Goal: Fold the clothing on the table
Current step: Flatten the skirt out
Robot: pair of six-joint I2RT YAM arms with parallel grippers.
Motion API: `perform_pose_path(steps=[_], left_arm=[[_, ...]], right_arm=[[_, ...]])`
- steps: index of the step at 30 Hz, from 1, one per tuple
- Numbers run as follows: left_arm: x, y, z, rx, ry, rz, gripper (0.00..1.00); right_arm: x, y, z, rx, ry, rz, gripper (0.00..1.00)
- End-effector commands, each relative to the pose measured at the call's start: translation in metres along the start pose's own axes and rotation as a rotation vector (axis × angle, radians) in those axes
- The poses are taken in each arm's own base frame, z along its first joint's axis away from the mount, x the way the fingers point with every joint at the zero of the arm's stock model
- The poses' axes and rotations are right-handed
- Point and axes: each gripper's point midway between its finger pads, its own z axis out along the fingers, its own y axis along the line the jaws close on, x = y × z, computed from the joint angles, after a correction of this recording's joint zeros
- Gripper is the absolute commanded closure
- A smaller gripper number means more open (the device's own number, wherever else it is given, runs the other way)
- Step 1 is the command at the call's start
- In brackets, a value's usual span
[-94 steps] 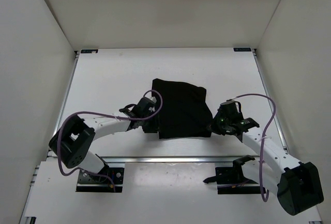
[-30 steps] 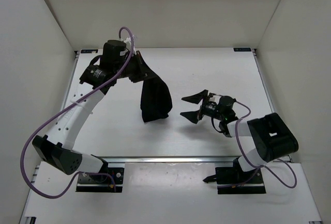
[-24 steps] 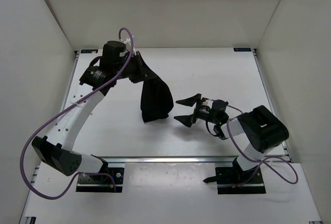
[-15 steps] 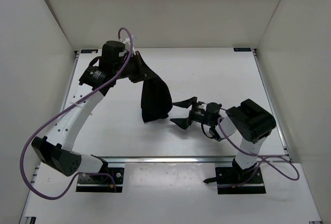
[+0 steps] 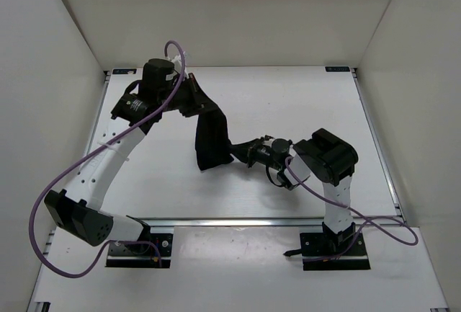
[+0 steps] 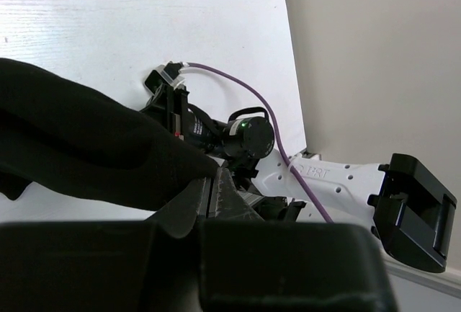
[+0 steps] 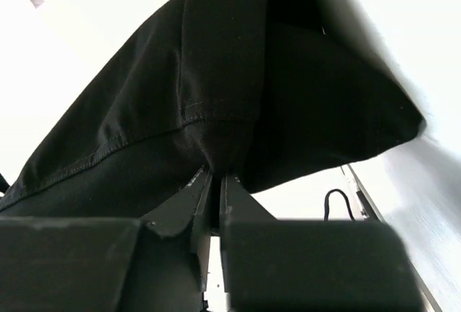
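left tool (image 5: 191, 99) pinches the clothing (image 5: 209, 139) high so it hangs below; right tool (image 5: 236, 152) pinches its lower edge, likely to stretch it.

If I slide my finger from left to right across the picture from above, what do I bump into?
white left arm → left hand, gripping the garment's top → plain black soft fabric garment, hanging → right hand, pinching its lower edge → right arm's black elbow block
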Motion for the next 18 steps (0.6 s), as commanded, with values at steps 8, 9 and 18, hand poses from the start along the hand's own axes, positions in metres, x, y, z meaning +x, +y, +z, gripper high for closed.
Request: perform_pose_path(steps=[8, 9, 18], left_arm=[[-0.012, -0.008, -0.019, 0.064, -0.054, 0.018, 1.00], [-0.010, -0.004, -0.018, 0.054, -0.039, 0.020, 1.00], [-0.079, -0.003, -0.042, -0.021, -0.157, 0.060, 1.00]], right_arm=[[0.035, 0.079, -0.067, -0.187, 0.114, 0.041, 1.00], [0.036, 0.084, -0.074, -0.154, 0.121, 0.007, 1.00], [0.020, 0.242, -0.159, 0.037, -0.233, -0.812, 1.00]])
